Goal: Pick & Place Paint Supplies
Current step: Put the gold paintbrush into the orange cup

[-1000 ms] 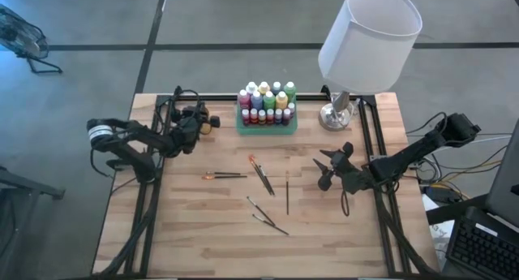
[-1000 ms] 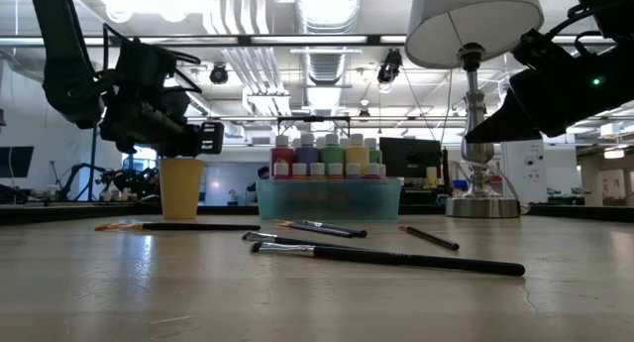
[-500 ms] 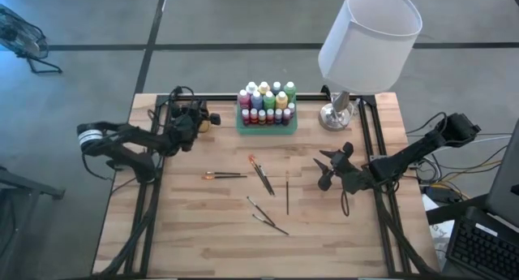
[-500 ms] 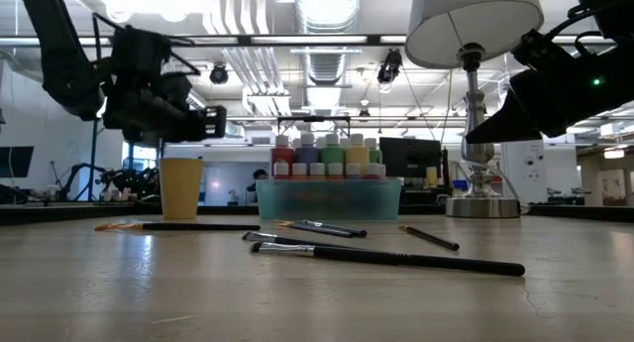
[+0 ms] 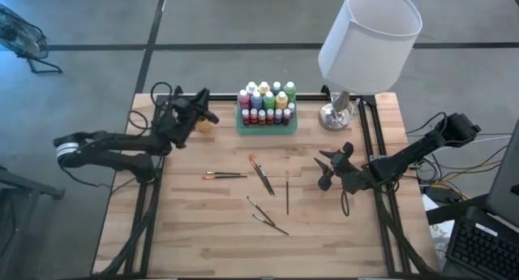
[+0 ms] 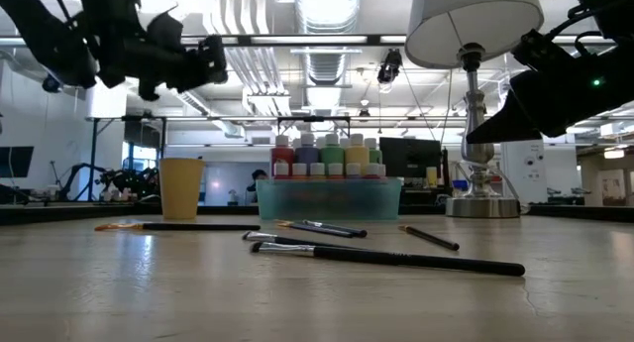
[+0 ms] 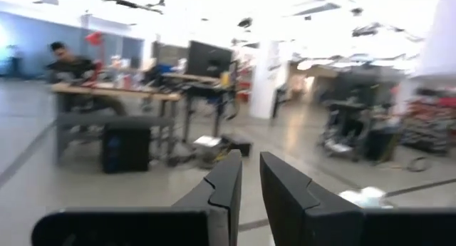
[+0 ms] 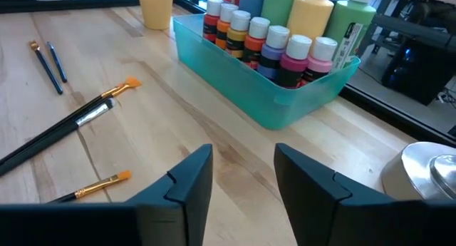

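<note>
Small paint bottles (image 5: 266,101) of many colours stand upright in a green tray (image 8: 235,96) at the table's far middle. Several thin paintbrushes (image 5: 261,175) lie flat on the wood in the middle (image 8: 68,128). My left gripper (image 5: 209,115) hangs high above the small orange cup (image 6: 181,188) at the far left. Its fingers (image 7: 249,167) stand a narrow gap apart with nothing between them. My right gripper (image 5: 323,171) hovers open at the right, pointing at the brushes and the tray (image 8: 242,160), and is empty.
A lamp with a white shade (image 5: 369,36) stands at the far right, its metal base (image 5: 335,116) beside the tray. Black rails run along the table's left and right sides. Bare wood lies in front of the brushes, toward the near edge.
My left gripper has risen from beside the orange cup to well above it, tipping its fingers upward and drifting a little toward the far edge. The cup and the brushes have stayed where they were.
</note>
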`<state>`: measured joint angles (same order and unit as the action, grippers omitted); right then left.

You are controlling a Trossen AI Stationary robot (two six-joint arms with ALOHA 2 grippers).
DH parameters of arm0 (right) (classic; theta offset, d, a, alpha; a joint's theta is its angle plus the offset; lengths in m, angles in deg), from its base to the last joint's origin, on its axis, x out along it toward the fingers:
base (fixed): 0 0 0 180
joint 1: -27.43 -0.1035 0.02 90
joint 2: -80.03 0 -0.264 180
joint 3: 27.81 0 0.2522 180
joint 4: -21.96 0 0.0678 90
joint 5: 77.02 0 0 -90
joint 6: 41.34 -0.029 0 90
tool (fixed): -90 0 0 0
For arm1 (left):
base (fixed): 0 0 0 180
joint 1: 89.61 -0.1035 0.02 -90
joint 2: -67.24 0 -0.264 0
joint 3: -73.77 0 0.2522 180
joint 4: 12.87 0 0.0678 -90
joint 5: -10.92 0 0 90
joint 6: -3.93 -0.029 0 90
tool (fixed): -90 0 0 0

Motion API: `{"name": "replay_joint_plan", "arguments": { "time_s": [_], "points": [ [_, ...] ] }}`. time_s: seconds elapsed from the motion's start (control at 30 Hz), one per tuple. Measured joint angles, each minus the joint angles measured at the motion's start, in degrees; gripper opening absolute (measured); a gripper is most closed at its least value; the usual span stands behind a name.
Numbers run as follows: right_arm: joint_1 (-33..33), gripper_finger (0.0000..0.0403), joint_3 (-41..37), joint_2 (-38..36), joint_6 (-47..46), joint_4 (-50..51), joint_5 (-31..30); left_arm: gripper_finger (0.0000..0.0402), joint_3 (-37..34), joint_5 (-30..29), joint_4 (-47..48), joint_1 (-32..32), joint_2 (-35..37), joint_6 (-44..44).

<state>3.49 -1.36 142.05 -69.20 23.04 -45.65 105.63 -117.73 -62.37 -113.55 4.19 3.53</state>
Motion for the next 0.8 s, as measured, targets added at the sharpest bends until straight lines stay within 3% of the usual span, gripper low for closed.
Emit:
{"name": "replay_joint_plan", "arguments": {
  "time_s": [0.37, 0.57, 0.8],
  "points": [
    [0.0, 0.0128, 1.01, 0.02, -0.5, -2.61, 0.28, 0.0056, 3.05, 14.22, 10.91, 3.78, 5.64, 4.1],
    [-0.05, 0.012, 6.16, 0.43, -1.22, -2.96, 9.66, 0.0057, 3.79, 15.45, 14.38, 6.95, 5.55, 6.39],
    [0.62, 0.013, 15.68, 5.63, -4.91, 1.79, 10.79, 0.0055, 3.68, 15.67, 14.4, 9.61, 5.55, 6.93]
  ]
}}
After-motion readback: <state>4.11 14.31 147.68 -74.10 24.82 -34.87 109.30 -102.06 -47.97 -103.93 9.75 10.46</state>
